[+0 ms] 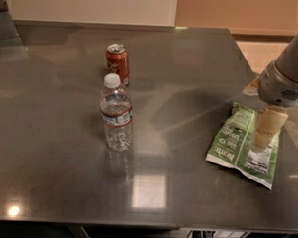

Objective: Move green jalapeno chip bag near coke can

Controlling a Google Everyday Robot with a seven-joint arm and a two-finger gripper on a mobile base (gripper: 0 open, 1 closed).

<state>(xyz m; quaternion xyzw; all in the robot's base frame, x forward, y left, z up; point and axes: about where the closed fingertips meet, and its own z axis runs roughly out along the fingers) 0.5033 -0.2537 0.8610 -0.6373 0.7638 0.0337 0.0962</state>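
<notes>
Nothing reads cleanly here. The green jalapeno chip bag (230, 143) carries big white lettering running sideways along its left edge, but the letters won't resolve into a word. Its white nutrition panel sits at the right end, the print too fine to read, and the gripper (262, 138) is right above that panel. The coke can (117, 64) shows white script on red, not legible. The water bottle (116, 114) wears a label band around its middle on the counter (62, 177), the wording unreadable.
</notes>
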